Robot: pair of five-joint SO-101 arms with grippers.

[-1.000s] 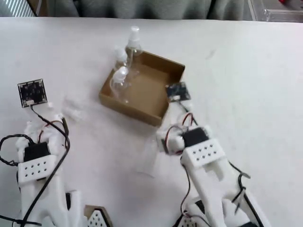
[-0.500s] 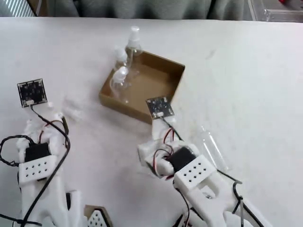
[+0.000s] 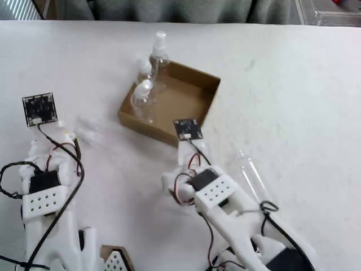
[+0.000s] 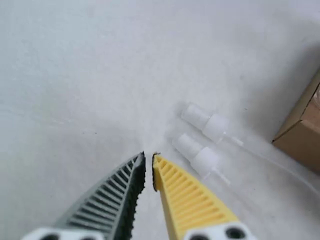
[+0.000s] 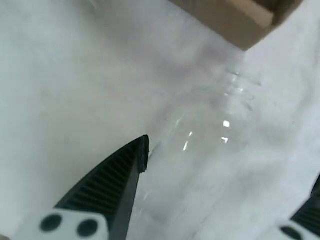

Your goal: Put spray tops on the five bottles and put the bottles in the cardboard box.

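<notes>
Cardboard box (image 3: pixel 179 104) sits mid-worktop, nearer the far edge. Capped bottles (image 3: pixel 145 90) cluster at its left corner. One uncapped clear bottle (image 5: pixel 210 125) lies flat on the worktop near the box, between the wide-spread jaws of the right gripper (image 5: pixel 227 180), not gripped. Left gripper (image 4: pixel 148 159) is closed on nothing, its tips just beside two loose spray tops (image 4: pixel 205 122).

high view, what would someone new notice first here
The brown cardboard box mid-table stands out, with clear spray-topped bottles clustered at its far left corner. A clear bottle without a top lies on the table nearer than the box and to its right. Two loose spray tops lie on the table to the box's left.
</notes>
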